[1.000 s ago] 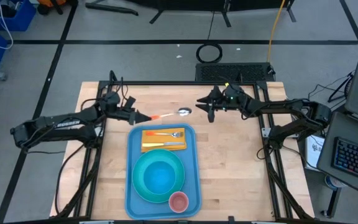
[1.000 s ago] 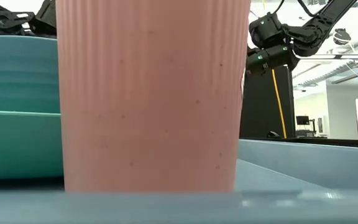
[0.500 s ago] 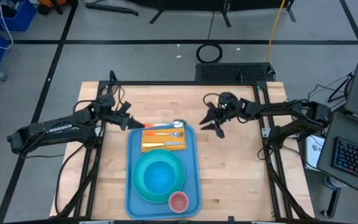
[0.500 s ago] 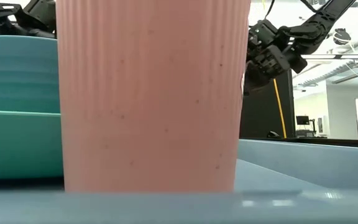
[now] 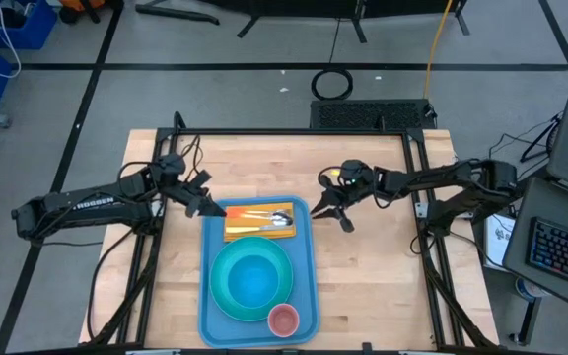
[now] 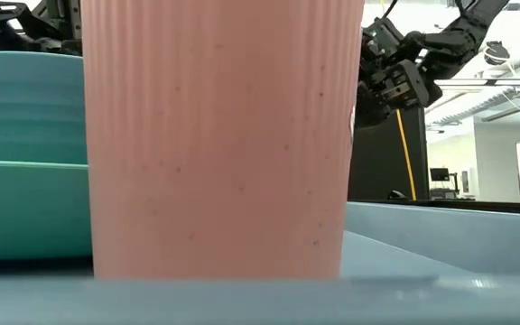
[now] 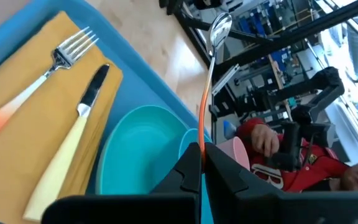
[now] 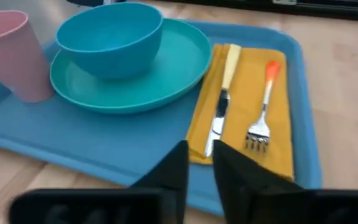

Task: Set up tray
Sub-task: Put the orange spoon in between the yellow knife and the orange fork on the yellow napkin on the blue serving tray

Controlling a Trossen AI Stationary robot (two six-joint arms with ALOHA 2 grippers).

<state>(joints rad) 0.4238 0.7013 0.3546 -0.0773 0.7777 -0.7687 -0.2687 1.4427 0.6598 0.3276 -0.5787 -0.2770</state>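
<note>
The light-blue tray (image 5: 307, 286) lies on the wooden table. It holds a yellow napkin (image 5: 259, 233), a turquoise plate (image 5: 227, 296) with a bowl (image 5: 254, 279), and a pink cup (image 5: 283, 319). A fork (image 7: 67, 53) and a knife (image 7: 73, 137) lie on the napkin. At the tray's far left corner my left gripper (image 5: 208, 207) is shut on an orange-handled spoon (image 7: 207, 81). The spoon's bowl (image 5: 283, 218) is over the napkin. Right of the tray's far end, my right gripper (image 5: 331, 214) faces the tray. Its fingers (image 8: 173, 168) stand a narrow gap apart with nothing between them. My left gripper pinches the spoon's orange handle (image 7: 201, 134) near its free end between its two fingers. The fingers come from the table's left, slanting a little downward, in line with the handle. The spoon sticks out past the fingertips, its bowl (image 7: 219, 28) leading, and looks lifted clear above the napkin.
In the low view the pink cup (image 6: 219, 135) fills most of the picture, with the plate (image 6: 25, 208) beside it. Bare wood lies to the left and right of the tray. A person in a red top (image 7: 278, 168) shows beyond the table. A keyboard (image 5: 565, 251) sits off the table's right.
My left gripper has drawn back toward the table's near left and turned. This has swung the spoon from over the bare wood beyond the tray's far edge to over the napkin. My right gripper has come toward the near edge and down, turning to face the tray.
</note>
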